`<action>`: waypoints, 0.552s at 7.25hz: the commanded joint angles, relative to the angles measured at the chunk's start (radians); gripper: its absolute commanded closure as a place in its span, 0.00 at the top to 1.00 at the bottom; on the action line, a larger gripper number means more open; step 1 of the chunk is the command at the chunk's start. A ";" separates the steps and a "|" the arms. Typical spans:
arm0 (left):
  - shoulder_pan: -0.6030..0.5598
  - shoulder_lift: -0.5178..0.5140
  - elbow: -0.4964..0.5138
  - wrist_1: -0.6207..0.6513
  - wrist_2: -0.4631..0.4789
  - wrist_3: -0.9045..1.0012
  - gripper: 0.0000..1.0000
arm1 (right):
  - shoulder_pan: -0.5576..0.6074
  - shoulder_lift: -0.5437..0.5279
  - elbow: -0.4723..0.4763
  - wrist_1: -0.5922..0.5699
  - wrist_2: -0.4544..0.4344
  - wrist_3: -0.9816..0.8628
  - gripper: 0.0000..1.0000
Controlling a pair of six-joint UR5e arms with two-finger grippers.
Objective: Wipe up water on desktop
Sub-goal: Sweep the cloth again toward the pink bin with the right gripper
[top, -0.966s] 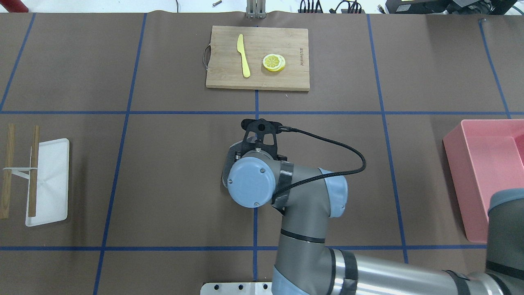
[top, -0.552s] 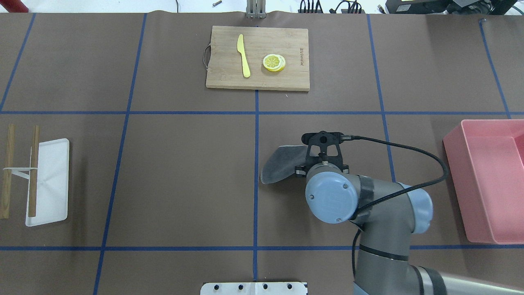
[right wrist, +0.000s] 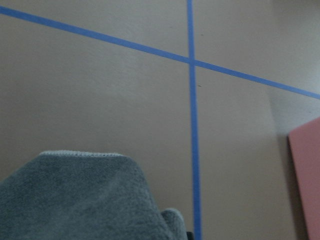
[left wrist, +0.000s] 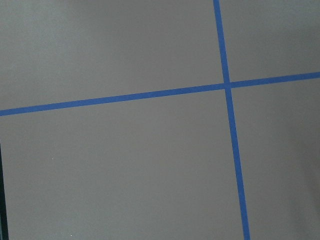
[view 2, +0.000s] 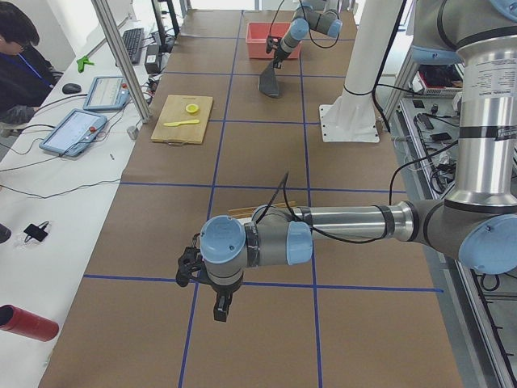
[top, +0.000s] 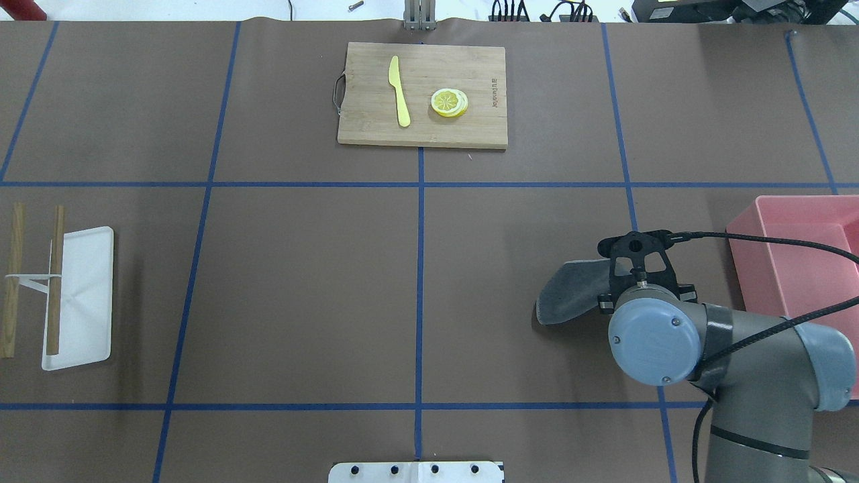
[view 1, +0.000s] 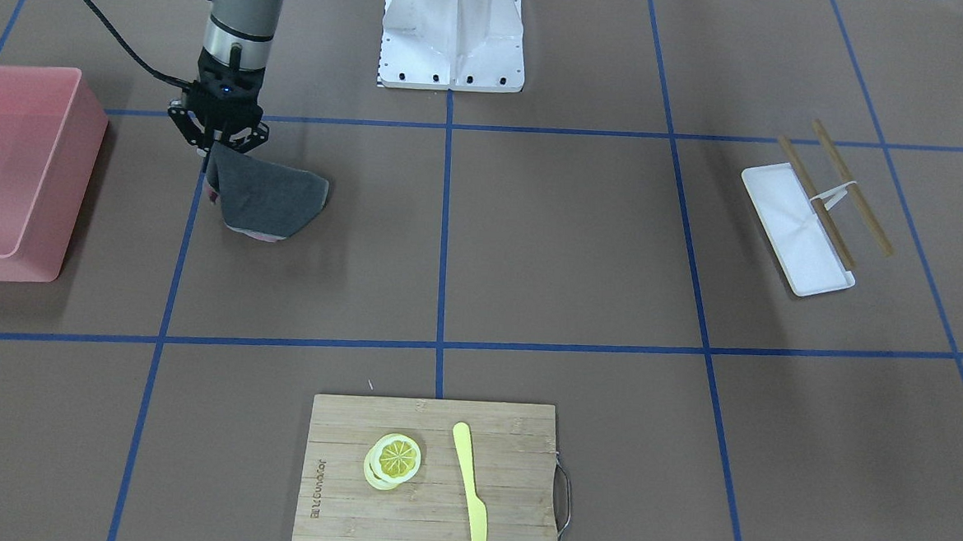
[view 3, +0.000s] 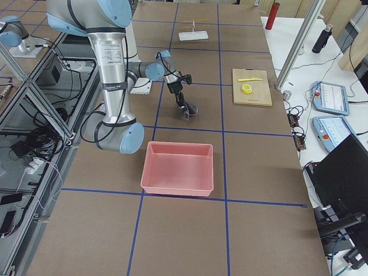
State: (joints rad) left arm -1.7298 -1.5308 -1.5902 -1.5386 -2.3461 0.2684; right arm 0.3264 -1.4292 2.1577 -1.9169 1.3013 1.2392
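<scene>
The desktop (top: pixel 302 282) is a matte brown surface with blue tape lines; I see no water on it. My right gripper (view 1: pixel 211 153) is shut on one end of a grey cloth (top: pixel 570 292), which trails on the desktop toward the middle. The cloth also shows in the front view (view 1: pixel 275 198) and the right wrist view (right wrist: pixel 85 200). In the overhead view the wrist hides the gripper. My left gripper (view 2: pixel 220 311) hangs above the desktop far from the cloth; I cannot tell if it is open or shut. The left wrist view shows only the bare desktop (left wrist: pixel 125 165).
A pink bin (top: pixel 798 268) stands just right of the right gripper. A bamboo cutting board (top: pixel 483 127) at the far middle holds a yellow knife (top: pixel 400 90) and lemon slices (top: pixel 449 102). A white tray (top: pixel 84 315) with wooden sticks lies at the left.
The right arm has moved from the table's middle to the right, dragging the grey cloth along the desktop toward the pink bin.
</scene>
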 commanded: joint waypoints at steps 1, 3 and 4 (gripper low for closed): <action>-0.001 0.000 -0.002 0.000 0.001 0.000 0.98 | 0.038 -0.111 0.016 -0.048 -0.008 -0.076 0.00; -0.001 -0.002 -0.004 0.000 0.001 0.000 0.99 | 0.029 -0.001 -0.037 -0.048 -0.010 -0.070 0.00; -0.001 -0.003 -0.002 0.000 -0.001 0.000 0.98 | 0.019 0.170 -0.171 -0.045 -0.010 -0.044 0.00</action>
State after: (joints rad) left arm -1.7303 -1.5324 -1.5930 -1.5385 -2.3461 0.2684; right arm 0.3542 -1.4255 2.1077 -1.9629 1.2914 1.1741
